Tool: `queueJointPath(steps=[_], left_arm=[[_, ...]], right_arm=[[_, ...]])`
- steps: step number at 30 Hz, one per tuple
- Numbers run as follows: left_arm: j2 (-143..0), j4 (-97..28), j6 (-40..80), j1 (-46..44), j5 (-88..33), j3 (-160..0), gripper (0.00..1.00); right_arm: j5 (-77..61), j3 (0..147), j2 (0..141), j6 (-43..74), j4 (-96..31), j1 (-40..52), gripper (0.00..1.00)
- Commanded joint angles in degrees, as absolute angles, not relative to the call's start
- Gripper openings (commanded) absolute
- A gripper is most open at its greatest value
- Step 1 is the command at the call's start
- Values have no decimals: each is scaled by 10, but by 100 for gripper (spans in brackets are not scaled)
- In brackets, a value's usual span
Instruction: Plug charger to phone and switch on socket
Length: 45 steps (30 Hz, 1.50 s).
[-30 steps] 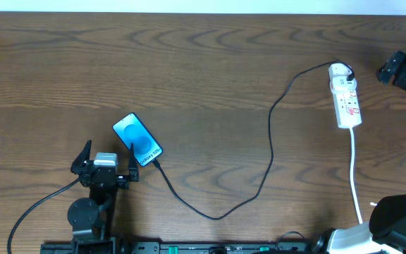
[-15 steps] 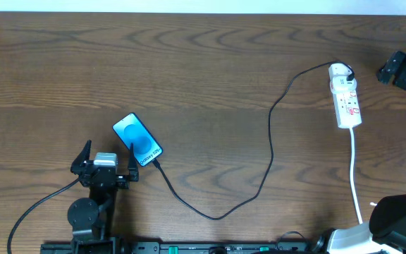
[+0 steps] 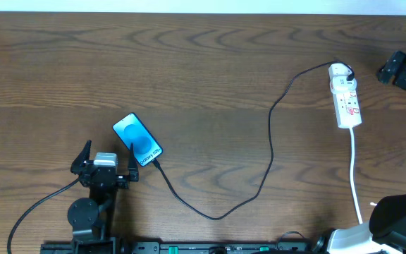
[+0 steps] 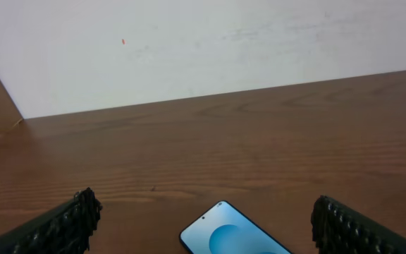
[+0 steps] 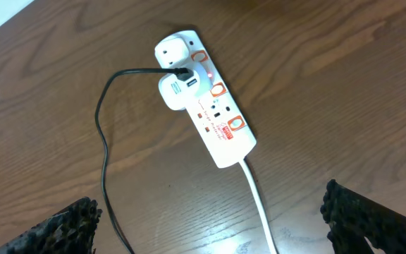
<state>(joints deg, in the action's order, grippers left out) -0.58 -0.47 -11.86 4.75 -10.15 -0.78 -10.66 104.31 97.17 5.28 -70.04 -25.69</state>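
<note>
The phone (image 3: 137, 139) lies face up on the table at the lower left, its screen blue. The charger (image 3: 270, 152) runs as a thin black cable from the phone's near end, where its tip meets the phone, to a white adapter in the socket (image 3: 345, 95) at the right. My left gripper (image 3: 108, 149) is open and empty just left of and in front of the phone (image 4: 235, 236). My right gripper (image 3: 395, 69) is open, apart from the socket, to its right. In the right wrist view the socket (image 5: 206, 106) shows a lit red switch next to the adapter, and the charger (image 5: 103, 141) loops away.
The socket's white cord (image 3: 356, 176) runs toward the front edge and shows in the right wrist view (image 5: 259, 204). A white wall (image 4: 189, 42) stands behind the table's far edge. In the wrist views the left gripper (image 4: 204, 204) frames the phone and the right gripper (image 5: 220, 229) the white cord and the charger cable.
</note>
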Motion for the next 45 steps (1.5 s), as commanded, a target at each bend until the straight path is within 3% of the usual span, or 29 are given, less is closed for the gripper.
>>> queueJointPath(steps=[1,45], left_arm=[[-2,-32,-117,47,-109,-2,98],[-2,-32,-117,47,-109,-2,98]], right_arm=[[-106,1053,969,57,-701,-259,99],[-78,1052,962,38,-689,-258,99]])
